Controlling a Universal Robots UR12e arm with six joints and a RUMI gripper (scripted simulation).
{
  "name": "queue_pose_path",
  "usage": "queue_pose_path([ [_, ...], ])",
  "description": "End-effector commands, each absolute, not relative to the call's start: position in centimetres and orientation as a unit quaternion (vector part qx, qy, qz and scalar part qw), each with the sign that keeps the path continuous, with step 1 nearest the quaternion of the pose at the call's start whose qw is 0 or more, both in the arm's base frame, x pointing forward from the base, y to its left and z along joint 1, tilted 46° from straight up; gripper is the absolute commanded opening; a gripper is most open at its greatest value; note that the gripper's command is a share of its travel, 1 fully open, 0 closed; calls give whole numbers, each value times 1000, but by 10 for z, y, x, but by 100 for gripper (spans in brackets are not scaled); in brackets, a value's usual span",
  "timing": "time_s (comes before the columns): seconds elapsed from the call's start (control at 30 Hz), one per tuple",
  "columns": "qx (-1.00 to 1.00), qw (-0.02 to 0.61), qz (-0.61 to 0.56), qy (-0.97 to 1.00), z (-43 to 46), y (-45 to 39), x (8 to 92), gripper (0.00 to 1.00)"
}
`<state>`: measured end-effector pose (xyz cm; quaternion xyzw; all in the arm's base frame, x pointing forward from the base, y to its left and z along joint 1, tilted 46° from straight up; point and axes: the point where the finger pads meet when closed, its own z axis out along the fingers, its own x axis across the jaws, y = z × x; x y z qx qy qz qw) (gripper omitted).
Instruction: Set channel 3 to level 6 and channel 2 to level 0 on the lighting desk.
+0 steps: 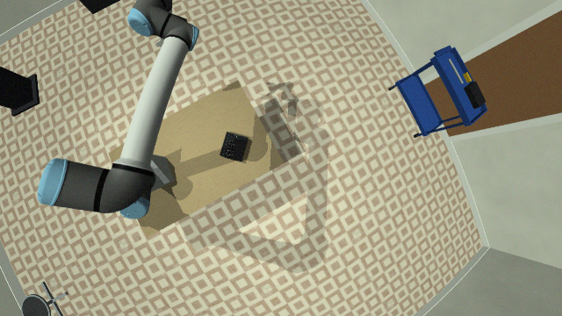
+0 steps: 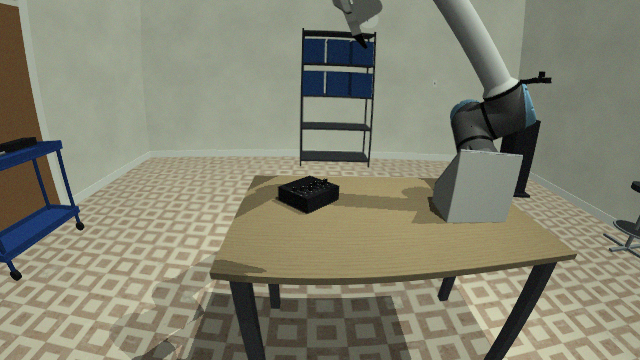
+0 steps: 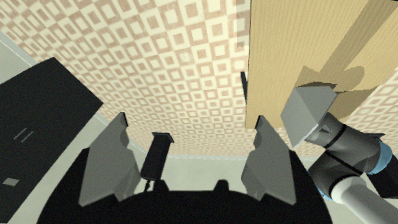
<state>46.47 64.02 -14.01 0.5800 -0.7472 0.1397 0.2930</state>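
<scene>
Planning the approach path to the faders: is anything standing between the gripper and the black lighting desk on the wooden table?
Nothing visible does. The open, empty gripper hangs high above the wooden table, and only open air lies between it and the black lighting desk. The grey base block stands apart, off to the side.

Black lighting desk [image 2: 308,193] on tan wooden table [image 2: 380,240]; beige-and-brown diamond-patterned floor [image 1: 351,197]; blue cart [image 1: 443,92].
</scene>
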Motion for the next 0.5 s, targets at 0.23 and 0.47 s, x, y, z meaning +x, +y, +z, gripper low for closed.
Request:
queue_pose_path([
  [0.23, 494, 217, 195, -819, -104, 514, 564, 100],
  [0.47, 442, 183, 222, -850, -84, 446, 599, 100],
])
